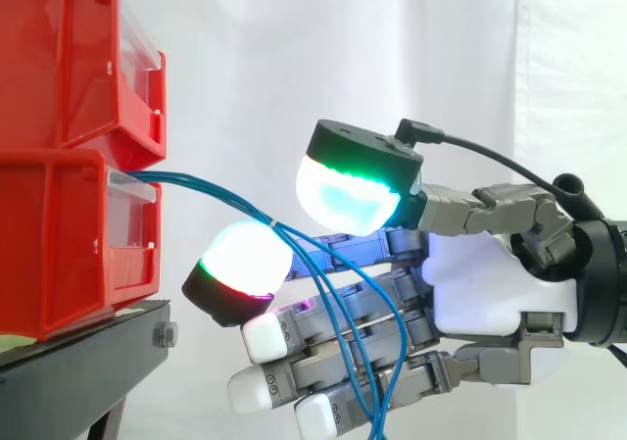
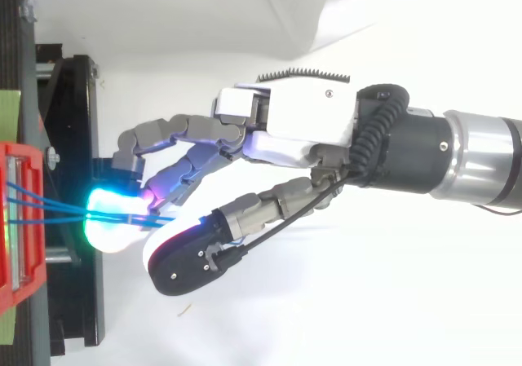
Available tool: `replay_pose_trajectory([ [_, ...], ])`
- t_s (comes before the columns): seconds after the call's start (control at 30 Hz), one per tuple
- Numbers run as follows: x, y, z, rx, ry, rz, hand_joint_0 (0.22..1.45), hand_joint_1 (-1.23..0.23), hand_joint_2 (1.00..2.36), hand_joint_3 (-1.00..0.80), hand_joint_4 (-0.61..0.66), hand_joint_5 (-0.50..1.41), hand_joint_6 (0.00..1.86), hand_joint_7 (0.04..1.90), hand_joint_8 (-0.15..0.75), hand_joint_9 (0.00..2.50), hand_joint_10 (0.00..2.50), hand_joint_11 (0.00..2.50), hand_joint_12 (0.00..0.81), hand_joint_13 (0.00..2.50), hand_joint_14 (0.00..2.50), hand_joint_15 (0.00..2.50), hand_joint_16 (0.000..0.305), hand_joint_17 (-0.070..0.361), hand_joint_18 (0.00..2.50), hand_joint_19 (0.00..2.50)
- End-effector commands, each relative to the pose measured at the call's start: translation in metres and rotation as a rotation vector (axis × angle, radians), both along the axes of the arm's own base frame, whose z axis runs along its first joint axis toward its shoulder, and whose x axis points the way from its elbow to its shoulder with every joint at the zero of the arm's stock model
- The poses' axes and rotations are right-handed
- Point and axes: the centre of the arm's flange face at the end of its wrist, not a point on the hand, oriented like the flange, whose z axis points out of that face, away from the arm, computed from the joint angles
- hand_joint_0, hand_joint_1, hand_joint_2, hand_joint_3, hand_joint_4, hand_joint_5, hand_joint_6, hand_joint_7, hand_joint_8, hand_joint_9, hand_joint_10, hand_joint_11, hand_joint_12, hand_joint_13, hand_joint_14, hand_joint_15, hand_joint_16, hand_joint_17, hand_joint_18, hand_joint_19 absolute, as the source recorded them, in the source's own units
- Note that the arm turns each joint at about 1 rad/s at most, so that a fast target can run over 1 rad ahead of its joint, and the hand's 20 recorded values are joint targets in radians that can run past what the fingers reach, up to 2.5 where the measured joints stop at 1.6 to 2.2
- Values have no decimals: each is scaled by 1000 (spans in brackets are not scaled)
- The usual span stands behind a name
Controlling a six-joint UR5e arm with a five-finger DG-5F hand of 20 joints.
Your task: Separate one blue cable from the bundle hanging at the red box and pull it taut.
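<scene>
Side view: two bins are stacked at the left. The upper red bin [image 1: 59,58] is cut off by the top and left borders. The lower red bin [image 1: 59,244] sits on the black stand [image 1: 88,347], its front reaching nearly to the stand's right edge. The blue cables [image 1: 211,187] leave the lower bin's front opening and run rightward off the stand's edge in a shallow downward curve, not straight. They pass between the hand's [image 1: 480,288] thumb pad [image 1: 348,195], glowing green and cyan, and a finger pad [image 1: 245,259] glowing white with a green and magenta rim. These two pads stand apart there, not yet pinching the bundle. Beyond the pads the strands loop down across the other fingers, which are white-tipped and nearly straight, and are cut off at the bottom border. No strand is caught yet.

Top view: the hand [image 2: 302,121] reaches in from the right towards the stand's [image 2: 77,138] right edge. The cables [image 2: 49,211] cross from the lower bin [image 2: 33,170] over that edge to a bright cyan pad [image 2: 110,223]. There its glare and the dark back of the thumb [image 2: 192,260] hide where they run on.
</scene>
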Motion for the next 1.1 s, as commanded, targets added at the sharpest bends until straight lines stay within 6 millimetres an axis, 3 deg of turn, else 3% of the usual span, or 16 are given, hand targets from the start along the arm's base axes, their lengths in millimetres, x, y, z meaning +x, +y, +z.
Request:
replay_pose_trajectory([
  [0.0,0,0,0,1,0,1,652,-695,1011,-284,170,-124,530,1200,294,695,11,490,356,637,10,273,42,94,609,530],
  [0.47,0,0,0,4,0,2,605,-664,1008,-397,178,-146,734,948,312,773,12,558,361,705,11,294,41,92,676,550],
  [0.67,0,-1,0,4,0,1,608,-652,1010,-338,172,-156,800,937,317,802,13,590,362,738,11,311,41,91,703,555],
  [0.83,0,-1,0,4,0,-1,606,-706,1011,-189,175,-171,887,911,347,837,15,617,395,775,12,312,47,105,769,525],
  [1.07,0,-1,1,6,-2,1,614,-775,1011,-170,149,-172,912,918,354,854,12,668,399,783,11,318,47,107,788,522],
])
